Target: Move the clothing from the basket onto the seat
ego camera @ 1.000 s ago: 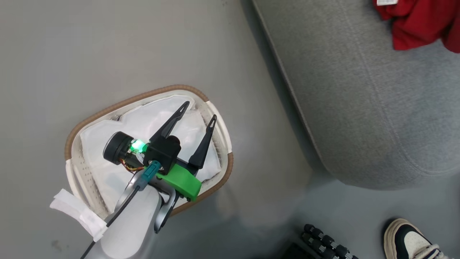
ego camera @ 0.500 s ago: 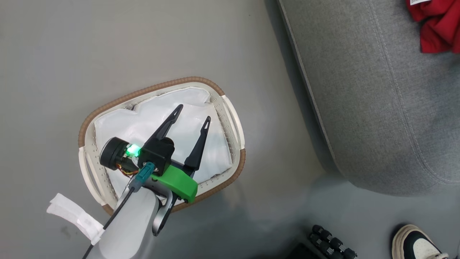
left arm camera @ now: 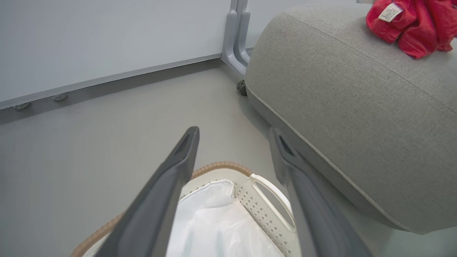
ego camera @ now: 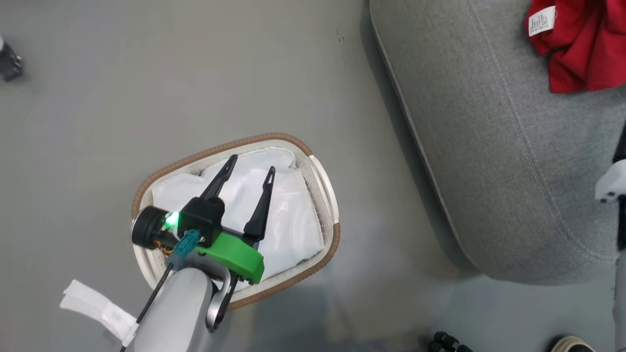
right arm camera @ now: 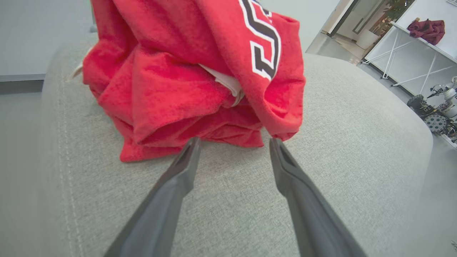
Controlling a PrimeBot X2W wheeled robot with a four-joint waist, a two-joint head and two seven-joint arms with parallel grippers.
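Observation:
The red clothing (ego camera: 582, 44) with its white label lies bunched on the grey seat (ego camera: 499, 146) at the upper right. In the right wrist view the clothing (right arm camera: 192, 82) sits on the seat (right arm camera: 250, 207) just beyond my right gripper (right arm camera: 234, 142), which is open and holds nothing. On the floor stands the basket (ego camera: 320, 178), and it contains just a white sheet (ego camera: 288, 220). My left gripper (ego camera: 251, 164) hangs open over the basket. In the left wrist view my left gripper (left arm camera: 234, 132) is above the basket (left arm camera: 262, 198), with the seat (left arm camera: 350, 117) and clothing (left arm camera: 414, 25) to the right.
Smooth grey floor (ego camera: 146, 88) surrounds the basket. A wall and a metal frame foot (left arm camera: 237, 43) stand behind the seat. A shoe toe (ego camera: 570, 346) and a dark ribbed part (ego camera: 447, 342) sit at the bottom right. A white part of my right arm (ego camera: 611, 188) shows at the right edge.
The head camera has shifted, so the whole picture moved. My left gripper stays open over the basket. A white part of my right arm has entered at the right edge.

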